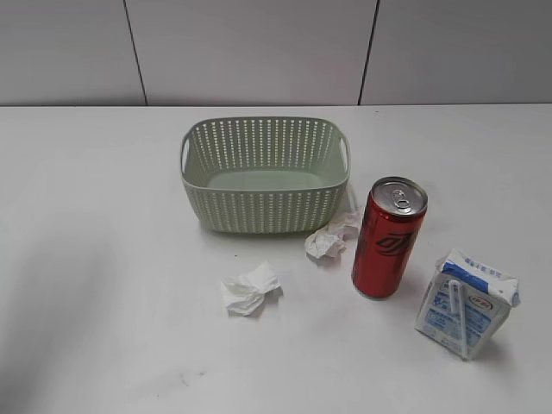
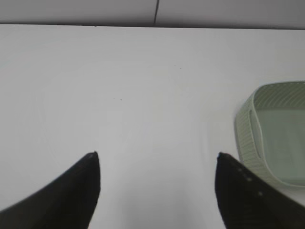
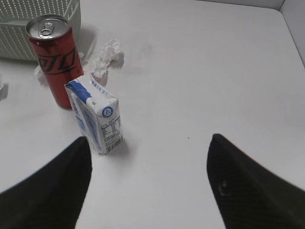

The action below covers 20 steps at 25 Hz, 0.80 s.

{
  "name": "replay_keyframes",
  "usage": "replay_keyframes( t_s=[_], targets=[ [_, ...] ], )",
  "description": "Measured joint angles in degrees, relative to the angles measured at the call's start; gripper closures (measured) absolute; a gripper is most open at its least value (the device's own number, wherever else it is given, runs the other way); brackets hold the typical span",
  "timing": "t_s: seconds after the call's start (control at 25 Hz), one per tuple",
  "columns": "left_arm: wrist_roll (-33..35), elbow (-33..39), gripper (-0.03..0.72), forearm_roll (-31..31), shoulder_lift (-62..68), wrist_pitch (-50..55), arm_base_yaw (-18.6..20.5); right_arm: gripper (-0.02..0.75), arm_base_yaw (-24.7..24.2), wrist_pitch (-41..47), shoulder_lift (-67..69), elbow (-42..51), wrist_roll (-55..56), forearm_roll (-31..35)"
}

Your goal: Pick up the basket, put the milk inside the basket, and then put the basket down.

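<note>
The pale sage-green basket point(image 1: 264, 174) stands empty and upright at the table's middle back; its corner shows in the left wrist view point(image 2: 274, 131) and the right wrist view point(image 3: 40, 21). The white and blue milk carton point(image 1: 467, 303) stands at the front right, with a straw on its face; it also shows in the right wrist view point(image 3: 95, 117). My left gripper point(image 2: 156, 155) is open over bare table, left of the basket. My right gripper point(image 3: 148, 137) is open, with the milk just beyond its left finger. Neither arm shows in the exterior view.
A tall red drink can point(image 1: 388, 237) stands between basket and milk, seen also in the right wrist view point(image 3: 55, 57). Two crumpled white tissues lie in front of the basket, one point(image 1: 249, 290) at the middle, one point(image 1: 332, 237) beside the can. The white table point(image 1: 103, 259) meets a grey wall behind.
</note>
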Motion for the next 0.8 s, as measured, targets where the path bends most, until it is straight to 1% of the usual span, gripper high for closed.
replay_keyframes(
  t_s=[0.12, 0.36, 0.52, 0.72, 0.8],
  targets=[
    [0.3, -4.1, 0.118, -1.0, 5.1, 1.8, -1.6, 0.148, 0.0, 0.0, 0.0, 0.0, 0.0, 0.0],
    [0.0, -12.2, 0.118, -0.5, 15.6, 5.4, -7.7, 0.148, 0.0, 0.0, 0.0, 0.0, 0.0, 0.0],
    [-2.8, -18.1, 0.118, 0.5, 22.6, 9.3, -11.1, 0.148, 0.0, 0.0, 0.0, 0.0, 0.0, 0.0],
    [-7.6, -25.3, 0.118, 4.4, 30.8, 14.1, -15.6, 0.148, 0.0, 0.0, 0.0, 0.0, 0.0, 0.0],
    [-9.4, -27.8, 0.118, 5.0, 33.5, 15.2, -17.0, 0.148, 0.0, 0.0, 0.0, 0.0, 0.0, 0.0]
  ],
)
